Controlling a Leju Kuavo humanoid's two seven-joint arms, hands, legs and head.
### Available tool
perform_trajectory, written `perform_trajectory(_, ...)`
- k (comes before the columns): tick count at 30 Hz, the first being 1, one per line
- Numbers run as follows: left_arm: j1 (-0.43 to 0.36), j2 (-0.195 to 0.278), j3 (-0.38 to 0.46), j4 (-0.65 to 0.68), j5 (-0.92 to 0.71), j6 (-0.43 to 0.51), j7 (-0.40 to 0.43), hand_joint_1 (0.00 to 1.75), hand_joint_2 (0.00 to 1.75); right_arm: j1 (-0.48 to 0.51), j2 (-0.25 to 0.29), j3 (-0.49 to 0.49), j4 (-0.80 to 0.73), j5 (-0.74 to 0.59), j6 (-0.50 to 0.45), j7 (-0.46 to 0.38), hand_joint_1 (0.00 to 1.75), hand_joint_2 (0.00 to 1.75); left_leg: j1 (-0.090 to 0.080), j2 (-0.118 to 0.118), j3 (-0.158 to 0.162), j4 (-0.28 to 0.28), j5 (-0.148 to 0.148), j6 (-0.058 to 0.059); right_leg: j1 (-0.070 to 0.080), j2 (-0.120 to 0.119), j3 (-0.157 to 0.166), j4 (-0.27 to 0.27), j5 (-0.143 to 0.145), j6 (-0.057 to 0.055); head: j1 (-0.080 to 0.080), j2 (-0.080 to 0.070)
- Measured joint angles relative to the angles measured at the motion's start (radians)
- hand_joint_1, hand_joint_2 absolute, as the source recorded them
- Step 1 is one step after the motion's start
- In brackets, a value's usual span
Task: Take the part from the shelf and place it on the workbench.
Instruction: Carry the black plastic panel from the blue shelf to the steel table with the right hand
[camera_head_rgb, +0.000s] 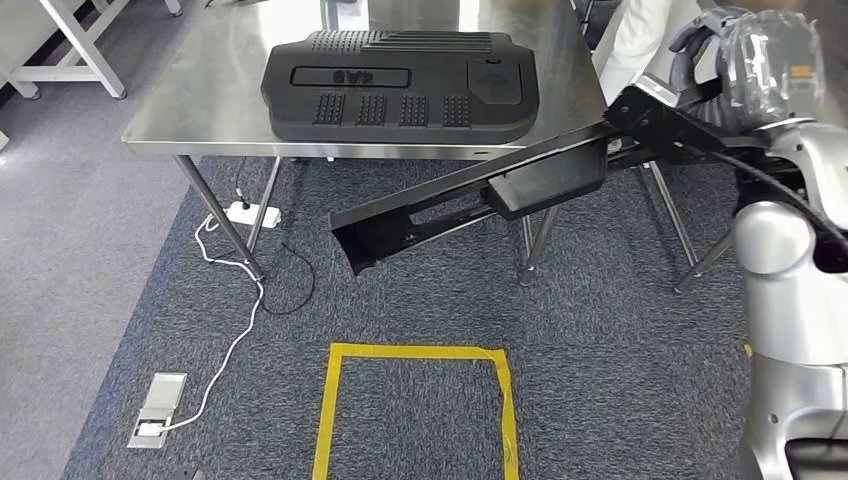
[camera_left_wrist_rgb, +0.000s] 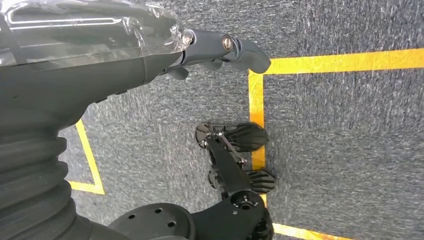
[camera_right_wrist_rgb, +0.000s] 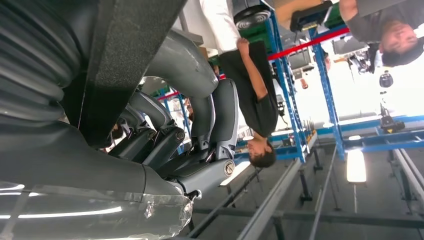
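My right hand (camera_head_rgb: 745, 60), wrapped in clear film, grips one end of a long black part (camera_head_rgb: 470, 195). The part slants down from the hand to my left and hangs in the air in front of the steel workbench (camera_head_rgb: 210, 90), below its near edge. The right wrist view shows my fingers (camera_right_wrist_rgb: 200, 130) curled around the part's flat black bar (camera_right_wrist_rgb: 125, 55). A big black ribbed cover (camera_head_rgb: 400, 85) lies on the workbench top. My left hand (camera_left_wrist_rgb: 220, 50) hangs over the carpet with its fingers stretched out, holding nothing.
A yellow tape square (camera_head_rgb: 420, 400) marks the carpet in front of the bench. A white power strip (camera_head_rgb: 250, 212) and its cable lie by the bench's left legs, near a floor socket box (camera_head_rgb: 160, 405). A person in white (camera_head_rgb: 640, 40) stands at the bench's right. Blue shelving (camera_right_wrist_rgb: 295, 100) stands behind.
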Motion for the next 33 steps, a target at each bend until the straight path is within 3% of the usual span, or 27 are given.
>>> perform_trajectory(4,-0.001,0.000,0.000,0.000,-0.002,0.000,-0.001,0.00,1.75,-0.002,0.001,0.001,0.000,0.002,0.000,0.000,1.75,1.75,-0.002,0.002,-0.007,0.033,-0.020,-0.019,-0.005,0.005,0.008,-0.012,0.001,-0.023,-0.007,0.000)
perform_trajectory(6,-0.002,0.000,0.000,0.000,-0.002,0.000,-0.001,0.00,1.75,-0.004,0.002,0.001,0.000,0.004,0.000,0.000,1.75,1.75,0.002,0.000,-0.047,0.126,-0.066,-0.032,-0.009,0.004,0.016,-0.017,0.000,-0.029,-0.019,0.000)
perform_trajectory(8,-0.002,0.000,0.000,0.000,-0.004,0.000,-0.001,0.00,1.75,-0.006,0.003,0.001,0.000,0.005,0.000,0.000,1.75,1.75,0.011,0.000,-0.110,0.242,-0.116,-0.042,-0.010,0.004,0.019,-0.017,-0.002,-0.032,-0.030,0.000)
perform_trajectory(9,-0.002,0.000,0.000,0.000,-0.005,0.000,-0.001,0.00,1.75,-0.006,0.003,0.002,0.000,0.005,0.001,0.000,1.75,1.75,0.015,0.000,-0.132,0.276,-0.122,-0.044,-0.011,0.006,0.019,-0.017,-0.004,-0.032,-0.033,0.000)
perform_trajectory(10,-0.002,0.000,0.000,0.000,-0.007,-0.001,-0.001,0.00,1.75,-0.005,0.003,0.002,0.000,0.005,0.001,-0.001,1.75,1.75,0.019,0.000,-0.140,0.278,-0.109,-0.047,-0.013,0.007,0.021,-0.017,-0.005,-0.030,-0.036,0.000)
perform_trajectory(11,-0.003,0.000,0.000,0.000,-0.007,-0.001,-0.001,0.00,1.75,-0.006,0.004,0.002,0.000,0.005,0.001,-0.001,1.75,1.75,0.023,0.000,-0.128,0.240,-0.077,-0.048,-0.015,0.009,0.023,-0.016,-0.007,-0.027,-0.039,0.000)
perform_trajectory(13,-0.003,0.000,0.000,0.000,-0.008,-0.001,-0.001,0.00,1.75,-0.006,0.004,0.003,0.000,0.005,0.001,-0.001,1.75,1.75,0.029,-0.003,-0.073,0.108,-0.001,-0.052,-0.019,0.011,0.030,-0.016,-0.013,-0.018,-0.046,0.000)
perform_trajectory(14,-0.003,0.000,0.000,0.000,-0.008,-0.001,-0.001,0.00,1.75,-0.007,0.004,0.003,0.000,0.005,0.002,-0.001,1.75,1.75,0.029,-0.005,-0.050,0.052,0.021,-0.052,-0.019,0.013,0.031,-0.015,-0.015,-0.012,-0.051,0.000)
perform_trajectory(16,-0.003,-0.001,0.000,0.000,-0.008,-0.001,-0.001,0.00,1.75,-0.009,0.005,0.004,0.000,0.005,0.002,-0.001,1.75,1.75,0.024,-0.010,-0.035,0.007,0.026,-0.046,-0.018,0.015,0.031,-0.018,-0.015,0.001,-0.053,0.000)
perform_trajectory(19,-0.004,-0.001,0.000,0.000,-0.008,-0.002,-0.001,0.00,1.75,-0.010,0.005,0.005,0.000,0.005,0.002,-0.002,1.75,1.75,0.023,-0.008,-0.031,-0.002,0.029,-0.023,-0.021,0.014,0.033,-0.015,-0.025,0.017,-0.045,0.000)
perform_trajectory(21,-0.007,0.000,0.000,0.000,-0.008,-0.002,-0.001,0.00,1.75,-0.012,0.005,0.006,0.000,0.005,0.001,-0.002,1.75,1.75,0.024,-0.006,-0.026,-0.009,0.031,-0.008,-0.021,0.011,0.003,0.055,-0.066,0.021,-0.031,0.000)
perform_trajectory(23,-0.007,-0.001,0.000,0.000,-0.009,-0.002,-0.001,0.00,1.75,-0.013,0.005,0.006,0.000,0.005,0.002,-0.002,1.75,1.75,0.019,-0.006,-0.026,-0.009,0.029,0.001,-0.018,0.010,-0.063,0.187,-0.122,0.019,-0.015,0.000)
perform_trajectory(24,-0.007,-0.001,0.000,0.000,-0.009,-0.002,-0.001,0.00,1.75,-0.012,0.005,0.007,0.000,0.005,0.002,-0.002,1.75,1.75,0.015,-0.006,-0.025,-0.009,0.027,0.003,-0.016,0.010,-0.091,0.237,-0.135,0.017,-0.008,0.000)
perform_trajectory(25,-0.007,-0.001,0.000,0.000,-0.009,-0.002,-0.001,0.00,1.75,-0.012,0.006,0.007,0.000,0.005,0.002,-0.002,1.75,1.75,0.012,-0.006,-0.023,-0.008,0.026,0.005,-0.013,0.010,-0.104,0.256,-0.129,0.014,-0.003,0.000)
perform_trajectory(26,-0.007,-0.001,0.000,0.000,-0.009,-0.002,-0.001,0.00,1.75,-0.011,0.006,0.007,0.000,0.005,0.002,-0.002,1.75,1.75,0.009,-0.006,-0.020,-0.007,0.023,0.007,-0.010,0.010,-0.098,0.236,-0.104,0.009,0.002,0.000)
perform_trajectory(28,-0.007,-0.002,0.000,0.000,-0.009,-0.002,-0.001,0.00,1.75,-0.012,0.006,0.008,0.000,0.005,0.001,-0.002,1.75,1.75,0.005,-0.007,-0.011,-0.007,0.017,0.008,-0.003,0.008,-0.041,0.109,-0.031,-0.007,0.010,0.000)
perform_trajectory(29,-0.007,-0.002,0.000,0.000,-0.009,-0.002,-0.001,0.00,1.75,-0.013,0.006,0.008,0.000,0.005,0.001,-0.002,1.75,1.75,0.002,-0.007,-0.009,-0.006,0.014,0.007,0.002,0.006,-0.013,0.046,-0.008,-0.013,0.012,0.000)
perform_trajectory(31,-0.007,-0.003,0.000,0.000,-0.009,-0.002,-0.001,0.00,1.75,-0.014,0.007,0.009,0.000,0.005,0.001,-0.002,1.75,1.75,0.001,-0.007,-0.009,-0.006,0.010,0.000,0.008,0.004,0.014,-0.015,0.001,-0.022,0.013,0.000)
perform_trajectory(33,-0.007,-0.003,0.000,0.000,-0.010,-0.002,-0.001,0.00,1.75,-0.013,0.008,0.010,0.000,0.005,0.001,-0.002,1.75,1.75,0.000,-0.006,-0.007,-0.009,0.008,-0.009,0.007,0.006,0.018,-0.026,0.000,-0.026,0.012,0.000)
